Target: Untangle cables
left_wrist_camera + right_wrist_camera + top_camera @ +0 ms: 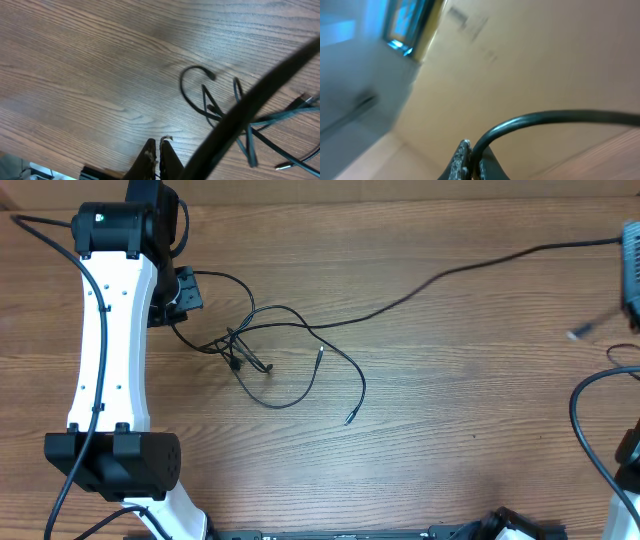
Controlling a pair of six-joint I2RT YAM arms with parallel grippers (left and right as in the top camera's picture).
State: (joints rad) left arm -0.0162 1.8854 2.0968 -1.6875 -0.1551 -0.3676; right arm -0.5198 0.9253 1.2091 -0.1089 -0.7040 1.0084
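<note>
**A:** Where are the thin black flexible cables (237,345) lying?

**B:** You are seeing them bunching left of centre on the brown wooden table (450,430), just right of your left gripper (157,143). From the knot, loose strands are trailing rightward and nearer. One plug tip (320,352) is pointing far, and the second plug tip (349,420) is pointing near.

**A:** And the hands?

**B:** Your left gripper is hanging clenched on nothing. Your right gripper (469,152) is clenched too. A black cord (545,119) is crossing by its fingertips, and I cannot tell whether it is touching them.
</note>
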